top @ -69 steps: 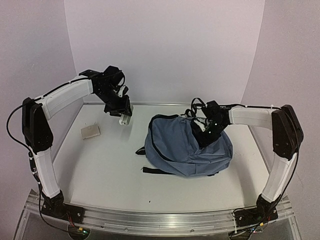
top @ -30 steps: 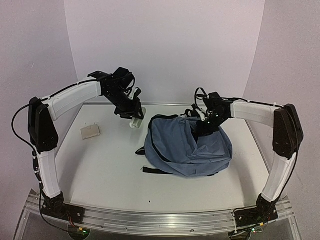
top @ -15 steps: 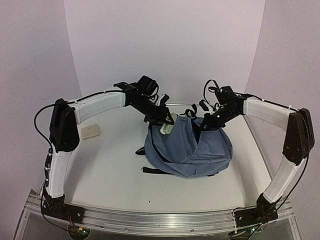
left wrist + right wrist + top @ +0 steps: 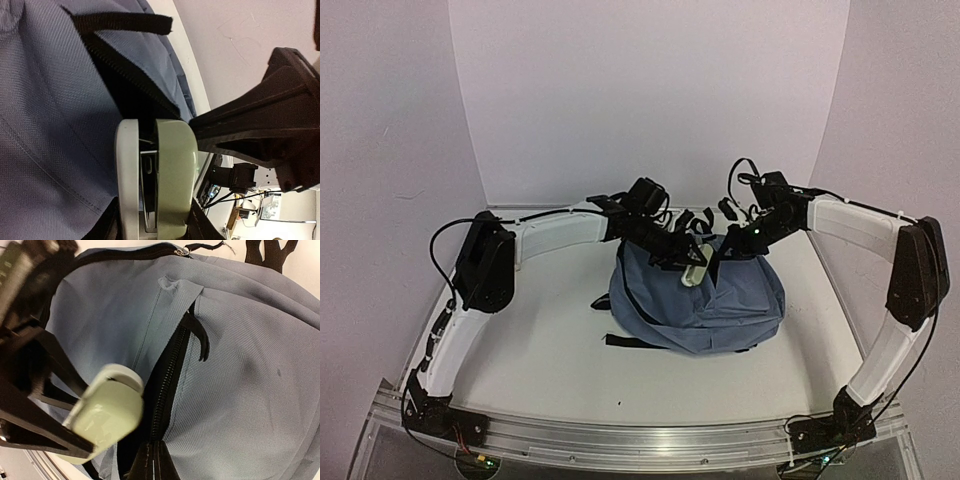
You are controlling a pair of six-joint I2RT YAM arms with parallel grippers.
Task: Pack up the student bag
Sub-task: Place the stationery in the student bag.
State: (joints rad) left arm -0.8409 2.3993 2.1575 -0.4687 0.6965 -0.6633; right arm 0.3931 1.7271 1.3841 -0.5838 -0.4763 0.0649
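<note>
Left wrist: my left gripper clamps a stapler; student bag looks floppy, best held at its zipper rim; right gripper, cannot tell

Left tool clamps a green-white stapler; only its finger edges show at the bottom. The stapler tip sits at the dark zipper opening of the student bag. A black strap juts out above. The right tool is close on the right. A table strip lies beyond the bag.
</note>
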